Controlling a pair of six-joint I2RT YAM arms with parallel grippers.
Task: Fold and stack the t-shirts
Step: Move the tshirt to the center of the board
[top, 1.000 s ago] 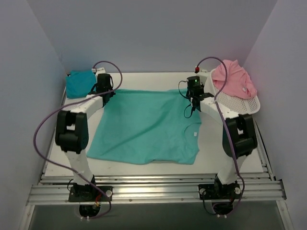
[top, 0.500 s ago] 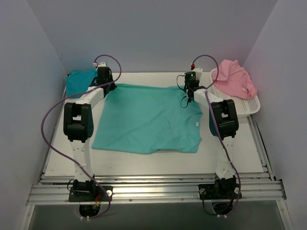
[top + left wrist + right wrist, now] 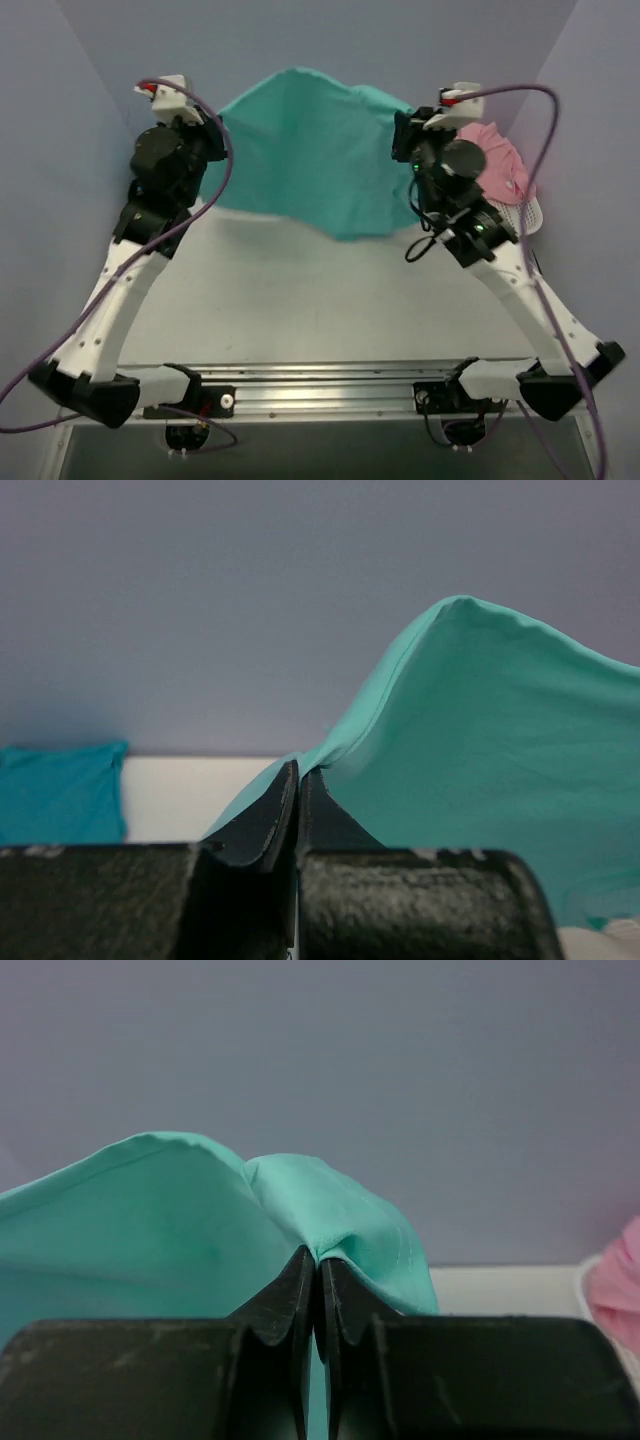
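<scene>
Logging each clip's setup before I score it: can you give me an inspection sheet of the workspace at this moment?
Surface: white table, bare under the lifted shirt.
Job's things: sea-green t-shirt hangs lifted between both arms; turquoise t-shirt lies at the table's far left; pink t-shirt lies on the white mesh basket.
Clutter: white mesh basket, far right.
End effectors: left end effector and right end effector each shut on the sea-green t-shirt.
Cables: purple cables loop off both arms.
Surroundings: grey walls on three sides; metal rail at near edge.
</scene>
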